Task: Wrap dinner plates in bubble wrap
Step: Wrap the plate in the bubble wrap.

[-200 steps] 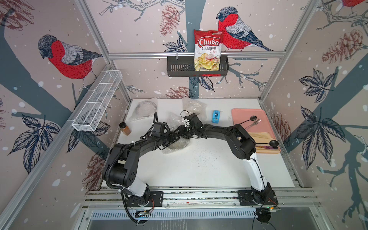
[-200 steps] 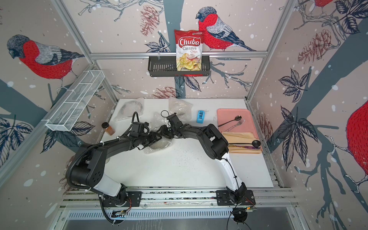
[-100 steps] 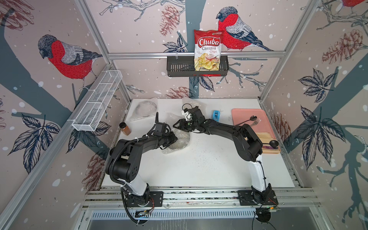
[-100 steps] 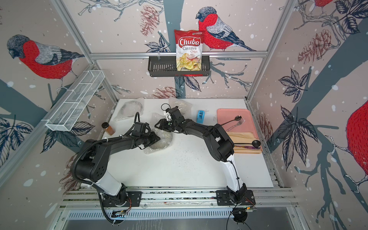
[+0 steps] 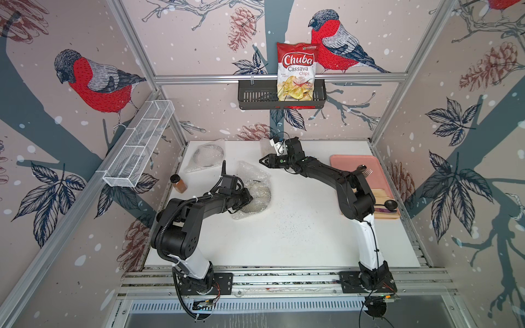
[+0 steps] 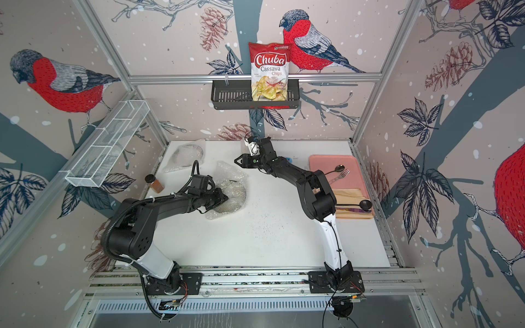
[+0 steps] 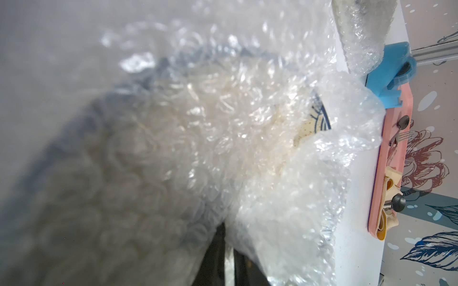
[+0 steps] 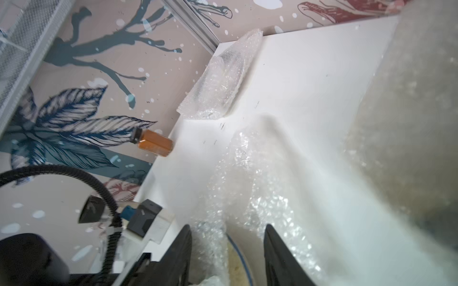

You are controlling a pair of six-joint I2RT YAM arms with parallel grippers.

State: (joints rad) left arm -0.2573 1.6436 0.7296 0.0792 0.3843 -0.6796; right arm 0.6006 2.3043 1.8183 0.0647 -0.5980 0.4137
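Note:
A cream speckled dinner plate (image 5: 258, 198) (image 6: 234, 200) lies at the table's left centre on crinkled bubble wrap (image 5: 252, 173) (image 6: 230, 170), which partly covers it. One flap of the wrap stands up on the far side. My left gripper (image 5: 249, 198) (image 6: 225, 198) (image 7: 229, 237) reaches over the plate, shut on a fold of bubble wrap (image 7: 247, 161). A dark-patterned edge of the plate (image 7: 316, 121) shows in the left wrist view. My right gripper (image 5: 262, 162) (image 6: 237, 162) (image 8: 228, 226) hovers open beside the raised flap, holding nothing. The plate's dark rim (image 8: 238, 257) shows below it.
A wrapped plate (image 5: 208, 154) (image 8: 220, 81) lies at the back left. An orange spice jar (image 5: 178, 183) stands at the left edge. At the right are a pink tray (image 5: 349, 162) with cutlery and a folded beige cloth. More bubble wrap (image 5: 267, 144) sits behind my right wrist.
My left gripper has closed on the bubble wrap over the plate. My right gripper, still open, drew back toward the far side.

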